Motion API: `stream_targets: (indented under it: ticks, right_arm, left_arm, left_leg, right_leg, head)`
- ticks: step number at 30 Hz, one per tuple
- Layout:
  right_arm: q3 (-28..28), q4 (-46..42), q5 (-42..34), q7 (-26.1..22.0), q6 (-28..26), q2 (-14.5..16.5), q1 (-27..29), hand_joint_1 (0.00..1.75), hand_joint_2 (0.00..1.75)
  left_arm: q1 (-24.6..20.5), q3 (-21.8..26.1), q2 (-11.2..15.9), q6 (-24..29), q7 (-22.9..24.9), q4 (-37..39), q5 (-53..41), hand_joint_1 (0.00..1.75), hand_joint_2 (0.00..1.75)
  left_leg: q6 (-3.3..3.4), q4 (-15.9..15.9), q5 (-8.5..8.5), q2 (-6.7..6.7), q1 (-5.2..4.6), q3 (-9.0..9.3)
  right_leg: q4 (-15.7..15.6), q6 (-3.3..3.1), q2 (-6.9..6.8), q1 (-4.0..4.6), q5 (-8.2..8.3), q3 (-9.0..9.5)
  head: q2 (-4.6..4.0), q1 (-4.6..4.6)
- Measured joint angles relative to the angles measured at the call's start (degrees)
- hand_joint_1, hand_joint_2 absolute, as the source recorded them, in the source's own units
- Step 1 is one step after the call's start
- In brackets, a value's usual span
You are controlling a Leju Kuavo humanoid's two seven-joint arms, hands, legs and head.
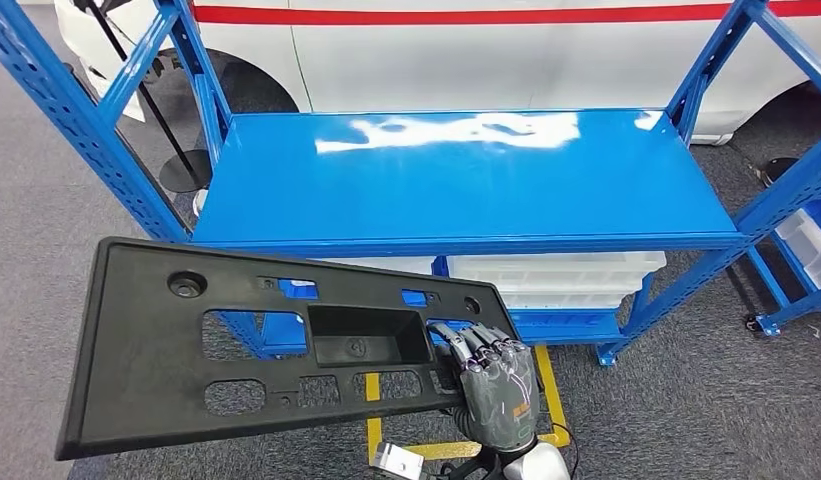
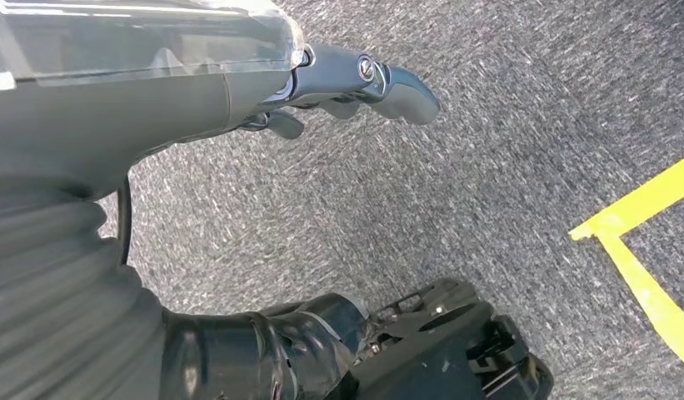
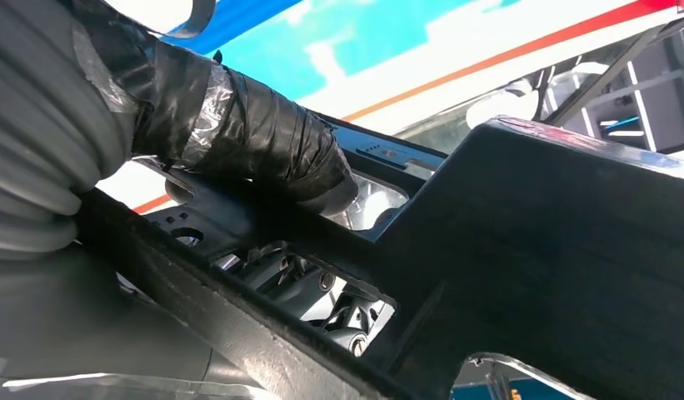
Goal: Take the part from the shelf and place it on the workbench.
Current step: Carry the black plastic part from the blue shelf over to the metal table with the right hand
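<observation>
The robot's right hand [image 1: 496,385] grips a long black plastic panel [image 1: 186,350], apparently a licence-plate mount, at the panel's right end. Its fingers [image 1: 476,345] are hooked through one of the cut-outs and clamped on the panel's lower bar. The panel is held clear of the shelf, in front of it and lower in the head view, tilted so that its left end is nearer the head camera than its right. It has a rectangular recess near its middle, several slots along both long edges and a round boss near the upper left corner.

In the right wrist view the taped thumb [image 3: 263,150] presses across the panel's bar [image 3: 263,233], and the darker fingers [image 3: 322,292] show through an opening from the other side.

The left hand [image 2: 355,87] hangs over the grey carpet [image 2: 455,192], holding nothing; its thumb points outward, and the other fingers reach forward, largely extended.

The blue metal shelf [image 1: 466,175] stands just ahead, its glossy top board bare. White plastic bins [image 1: 556,275] sit on the level below. Behind the shelf is a white vehicle body with a red stripe [image 1: 486,14]. Yellow tape [image 1: 551,395] marks the carpet near the shelf's foot.
</observation>
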Motion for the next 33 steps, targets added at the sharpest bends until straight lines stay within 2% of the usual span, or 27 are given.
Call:
stream_targets:
  ticks: [1,2,4,6,8,10,11,12,13,15,16,17,19,21,22,24,25,26,27,28,29,31,32,33]
  right_arm:
    - [0.1,0.0,-0.4,-0.1,0.0,-0.1,0.0,1.75,1.75]
    - [0.2,0.0,-0.7,-0.1,0.0,-0.1,0.0,1.75,1.75]
    - [0.4,0.1,-1.2,0.0,0.0,-0.4,0.0,1.75,1.75]
    - [0.8,0.2,-1.7,0.2,0.0,-0.6,-0.1,1.75,1.75]
    - [1.1,0.2,-2.1,0.3,0.0,-0.8,-0.2,1.75,1.75]
    - [1.2,0.3,-2.4,0.4,0.0,-0.9,-0.2,1.75,1.75]
    - [1.3,0.4,-2.4,0.4,0.0,-1.0,-0.2,1.75,1.75]
    - [1.3,0.5,-2.5,0.4,0.0,-1.1,-0.1,1.75,1.75]
    - [1.4,0.5,-2.5,0.5,0.0,-1.2,-0.1,1.75,1.75]
    - [1.5,0.5,-2.5,0.5,0.0,-1.3,-0.1,1.75,1.75]
    - [1.5,0.5,-2.6,0.5,0.0,-1.3,-0.2,1.75,1.75]
    - [1.6,0.5,-2.6,0.5,0.0,-1.3,-0.2,1.75,1.75]
    - [1.6,0.5,-2.6,0.5,0.0,-1.4,-0.2,1.75,1.75]
    - [1.6,0.5,-2.7,0.5,0.0,-1.4,-0.2,1.75,1.75]
    - [1.6,0.5,-2.8,0.5,0.0,-1.5,-0.2,1.75,1.75]
    - [1.6,0.5,-2.9,0.6,0.0,-1.6,-0.2,1.75,1.75]
    - [1.6,0.5,-3.0,0.6,0.0,-1.7,-0.2,1.75,1.75]
    - [1.6,0.5,-3.0,0.6,0.0,-1.8,-0.1,1.75,1.75]
    - [1.6,0.5,-3.0,0.6,0.0,-1.9,0.0,1.75,1.75]
    - [1.6,0.5,-3.0,0.6,0.0,-2.0,0.0,1.75,1.75]
    - [1.6,0.5,-3.1,0.7,0.0,-2.1,0.1,1.75,1.75]
    - [1.6,0.4,-3.1,0.6,0.0,-2.2,0.1,1.75,1.75]
    - [1.6,0.3,-3.1,0.5,0.0,-2.2,0.1,1.75,1.75]
    - [1.6,0.2,-3.1,0.4,0.0,-2.2,0.3,1.75,1.75]
  left_arm:
    - [0.0,0.0,0.0,0.0,0.0,0.0,0.0,0.00,1.75]
    - [0.0,0.0,0.0,0.0,-0.1,0.0,0.0,0.00,1.75]
    - [0.0,0.0,0.0,0.0,-0.1,0.0,0.1,0.00,1.75]
    - [0.0,0.0,0.0,0.0,-0.2,0.0,0.1,0.00,1.75]
    - [0.0,0.0,0.0,0.0,-0.3,0.0,0.1,0.00,1.75]
    - [0.1,0.0,0.0,0.0,-0.3,0.0,0.1,0.00,1.75]
    - [0.1,0.0,0.0,0.0,-0.3,0.0,0.1,0.00,1.75]
    - [0.2,0.0,0.0,0.0,-0.3,0.0,0.1,0.00,1.75]
    - [0.2,0.0,0.0,0.0,-0.3,0.0,0.1,0.00,1.75]
    - [0.2,0.0,0.0,0.1,-0.3,0.0,0.1,0.00,1.75]
    - [0.2,0.0,0.1,0.1,-0.4,0.0,0.1,0.00,1.75]
    - [0.1,0.0,0.1,0.2,-0.4,0.0,0.1,0.00,1.75]
    - [0.2,0.0,0.1,0.3,-0.4,0.0,0.1,0.00,1.75]
    - [0.3,0.0,0.1,0.3,-0.4,0.0,0.1,0.00,1.75]
    - [0.3,0.0,0.1,0.3,-0.4,0.0,0.1,0.00,1.75]
    - [0.2,0.0,0.1,0.3,-0.4,0.0,0.1,0.00,1.75]
    - [0.1,0.0,0.1,0.3,-0.5,0.0,0.1,0.00,1.75]
    - [0.2,0.0,0.1,0.3,-0.5,0.0,0.2,0.00,1.75]
    - [0.2,0.0,0.1,0.3,-0.5,0.0,0.2,0.00,1.75]
    - [0.2,0.0,0.1,0.3,-0.5,0.0,0.2,0.00,1.75]
    - [0.2,0.0,0.1,0.3,-0.5,0.0,0.3,0.00,1.75]
    - [0.2,0.0,0.1,0.3,-0.5,0.0,0.4,0.00,1.75]
    - [0.2,0.0,0.1,0.3,-0.5,0.0,0.4,0.00,1.75]
    - [0.2,0.0,0.1,0.3,-0.6,0.0,0.5,0.00,1.75]
  left_leg:
    - [-0.22,0.3,0.03,-0.02,-0.11,-0.22]
    - [-0.52,0.4,0.12,-0.02,-0.19,-0.42]
    - [-1.24,0.5,0.45,-0.01,-0.30,-0.69]
    - [-1.92,0.9,0.03,-0.05,-0.17,-1.11]
    - [-2.55,4.7,-2.82,-0.12,0.02,-2.76]
    - [-3.10,11.7,-6.76,-0.14,0.22,-5.52]
    - [-3.30,14.7,-7.89,-0.13,0.32,-6.58]
    - [-3.41,15.8,-7.94,-0.13,0.37,-6.79]
    - [-3.44,14.8,-6.93,-0.12,0.41,-5.93]
    - [-3.17,7.6,-3.43,-0.14,0.44,-1.87]
    - [-2.94,3.9,-2.24,-0.17,0.33,0.08]
    - [-2.70,1.4,-1.65,-0.21,0.22,1.25]
    - [-2.26,0.0,-1.59,-0.28,-0.03,1.66]
    - [-1.51,-0.5,-1.12,-0.24,0.19,1.58]
    - [-1.04,-0.8,-0.84,-0.16,0.33,1.58]
    - [-0.34,-1.1,-0.42,0.03,0.46,1.47]
    - [-0.19,-1.1,-0.34,0.12,0.42,1.33]
    - [-0.15,-1.1,-0.32,0.22,0.38,1.22]
    - [-0.13,-1.0,-0.31,0.34,0.35,1.14]
    - [-0.13,-0.9,-0.31,0.45,0.34,1.10]
    - [-0.19,-0.8,-0.36,0.55,0.34,1.08]
    - [-0.51,-0.3,-0.59,0.74,0.20,1.03]
    - [-0.78,-0.1,-0.71,0.82,0.06,0.93]
    - [-1.04,0.1,-0.80,0.98,-0.07,0.83]
  right_leg:
    - [-3.1,-0.25,0.01,0.11,0.93,1.67]
    - [-5.1,-0.50,0.03,0.24,1.32,2.56]
    - [-5.9,-0.99,0.11,0.47,1.54,2.47]
    - [-6.2,-1.75,0.04,0.22,2.11,2.29]
    - [-6.6,-2.47,-0.16,-0.04,2.68,1.99]
    - [-6.5,-2.72,-0.28,0.01,2.99,1.50]
    - [-6.5,-2.72,-0.32,0.04,3.11,1.28]
    - [-6.4,-2.68,-0.33,0.05,3.19,1.10]
    - [-6.3,-2.64,-0.33,0.04,3.24,1.00]
    - [-6.1,-2.51,-0.31,0.03,3.27,0.96]
    - [-6.0,-2.34,-0.29,0.12,3.30,0.86]
    - [-5.9,-2.06,-0.28,0.21,3.40,0.69]
    - [-5.9,-1.38,-0.24,0.34,3.71,0.32]
    - [-5.8,-0.82,-0.18,0.37,3.65,0.16]
    - [-4.9,-0.61,-0.11,0.37,2.82,-0.26]
    - [0.5,-0.30,0.03,0.27,-0.61,-2.58]
    - [4.3,-0.18,0.06,0.23,-2.60,-4.31]
    - [7.7,-0.07,0.06,0.18,-3.90,-5.81]
    - [9.5,0.01,0.06,0.11,-4.18,-6.56]
    - [9.3,0.03,0.04,0.05,-3.37,-6.27]
    - [6.8,-0.02,-0.05,-0.01,-1.65,-4.89]
    - [-1.0,-0.32,-0.87,0.11,1.70,-0.86]
    - [-3.8,-0.53,-1.25,0.23,2.50,0.46]
    - [-5.2,-0.72,-1.51,0.36,2.68,1.05]
  head:
    - [0.00,-0.01]
    - [0.00,-0.02]
    - [0.00,-0.03]
    - [0.00,-0.03]
    - [0.00,-0.07]
    - [0.00,-0.09]
    - [0.00,-0.09]
    - [0.00,-0.10]
    - [0.00,-0.10]
    - [0.00,-0.09]
    - [0.00,-0.09]
    - [0.00,-0.08]
    - [0.00,-0.07]
    - [0.00,-0.05]
    - [0.00,-0.02]
    - [0.00,0.03]
    - [0.00,0.06]
    - [0.00,0.05]
    - [0.00,0.05]
    - [0.00,0.06]
    - [0.00,0.06]
    - [0.00,0.07]
    - [0.00,0.05]
    - [0.00,0.03]
